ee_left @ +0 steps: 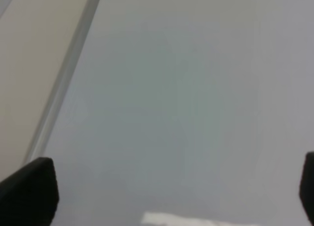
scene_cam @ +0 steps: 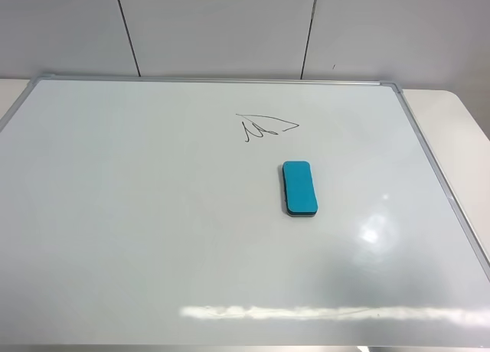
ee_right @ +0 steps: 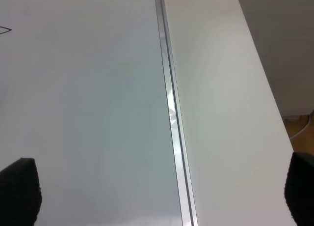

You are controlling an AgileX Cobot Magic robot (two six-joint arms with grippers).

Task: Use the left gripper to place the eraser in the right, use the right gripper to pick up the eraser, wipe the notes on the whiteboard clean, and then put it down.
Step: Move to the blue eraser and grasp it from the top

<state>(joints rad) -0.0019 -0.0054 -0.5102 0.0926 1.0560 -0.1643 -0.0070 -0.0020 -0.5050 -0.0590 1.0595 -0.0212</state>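
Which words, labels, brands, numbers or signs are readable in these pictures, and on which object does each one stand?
No readable text in any view.
Notes on the whiteboard: a black marker scribble, an outline with zigzag strokes, not letters or numbers.
Eraser: plain teal top, no label visible.

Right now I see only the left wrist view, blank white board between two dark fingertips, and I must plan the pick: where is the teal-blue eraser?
Observer: The small oblong teal-blue eraser lies flat on the large glossy white whiteboard, right of centre in the high view.
Operator: And the notes?
Observer: The thin black marker notes sit just beyond it, not touching.
Operator: The other arm?
Observer: The black two-fingered right gripper hangs open and empty over the whiteboard's right edge.
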